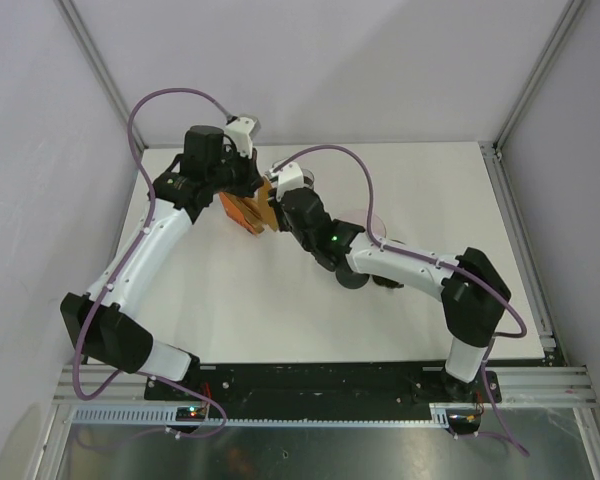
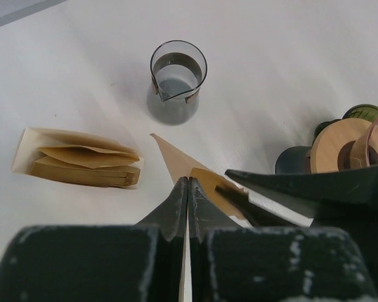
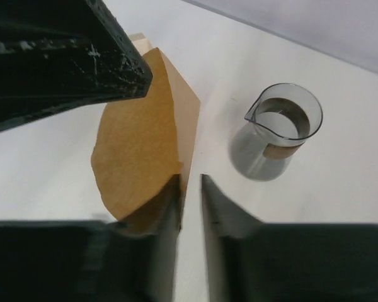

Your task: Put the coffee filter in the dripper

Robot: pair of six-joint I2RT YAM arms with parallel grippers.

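Observation:
A brown paper coffee filter (image 3: pixel 145 145) hangs above the table, and my left gripper (image 2: pixel 188 181) is shut on its edge. The filter (image 2: pixel 173 157) juts out past the left fingertips. My right gripper (image 3: pixel 190 179) stands at the filter's other side with a narrow gap between its jaws. The filter's edge lies in that gap, against the left finger. Both grippers meet over the back left of the table (image 1: pixel 270 205). The dripper (image 2: pixel 349 148), a pink cone in a wooden ring, stands to the right in the left wrist view.
A glass carafe (image 2: pixel 176 82) stands on the white table beyond the filter, also seen from the right wrist (image 3: pixel 277 135). A stack of spare filters (image 2: pixel 82 160) lies to the left. Grey walls enclose the table (image 1: pixel 430 300).

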